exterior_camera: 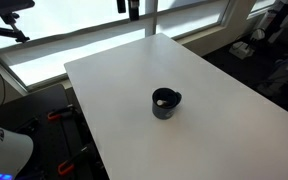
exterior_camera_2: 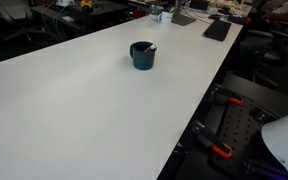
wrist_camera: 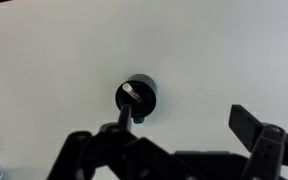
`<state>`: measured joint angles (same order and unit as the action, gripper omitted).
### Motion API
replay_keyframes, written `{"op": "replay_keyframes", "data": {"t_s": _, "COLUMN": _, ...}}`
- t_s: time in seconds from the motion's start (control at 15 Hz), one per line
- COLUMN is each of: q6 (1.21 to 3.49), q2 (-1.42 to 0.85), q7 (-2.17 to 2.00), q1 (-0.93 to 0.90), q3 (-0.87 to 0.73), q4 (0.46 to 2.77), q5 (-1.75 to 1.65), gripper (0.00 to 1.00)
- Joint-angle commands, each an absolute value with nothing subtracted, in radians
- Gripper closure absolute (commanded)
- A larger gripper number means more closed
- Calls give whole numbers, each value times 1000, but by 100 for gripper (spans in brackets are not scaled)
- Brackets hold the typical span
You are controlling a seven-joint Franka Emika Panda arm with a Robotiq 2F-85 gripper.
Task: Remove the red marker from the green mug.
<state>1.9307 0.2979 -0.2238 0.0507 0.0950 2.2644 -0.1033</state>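
The green mug (exterior_camera: 166,105) stands upright near the middle of the white table (exterior_camera: 214,110); it also shows in the other exterior view (exterior_camera_2: 142,56). From the wrist view the mug (wrist_camera: 144,103) appears from above, far below the camera. The red marker (wrist_camera: 134,93) leans inside it, seen as a short pale-reddish stick against the rim; its tip pokes over the rim in an exterior view (exterior_camera_2: 151,47). My gripper (wrist_camera: 184,125) is open and empty, high above the table, its left finger overlapping the mug's edge in the picture.
The table's edges drop off to a dark floor (exterior_camera: 254,60). Office clutter, including a keyboard (exterior_camera_2: 217,30), lies at the table's far end. Red-handled clamps (exterior_camera_2: 222,150) sit by the table's side near the robot base.
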Motion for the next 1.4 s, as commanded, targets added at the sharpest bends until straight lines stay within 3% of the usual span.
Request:
{"op": "replay_keyframes", "data": {"t_s": 0.0, "q6": 1928, "q2": 297, "q7": -227, "q1": 35, "q3": 81, "q4": 2262, "q5": -108, "gripper": 0}}
{"op": "replay_keyframes", "data": {"t_s": 1.33, "q6": 1905, "q2": 209, "q7": -212, "q1": 49, "q3": 29, "q4": 2222, "q5": -74, "gripper": 0}}
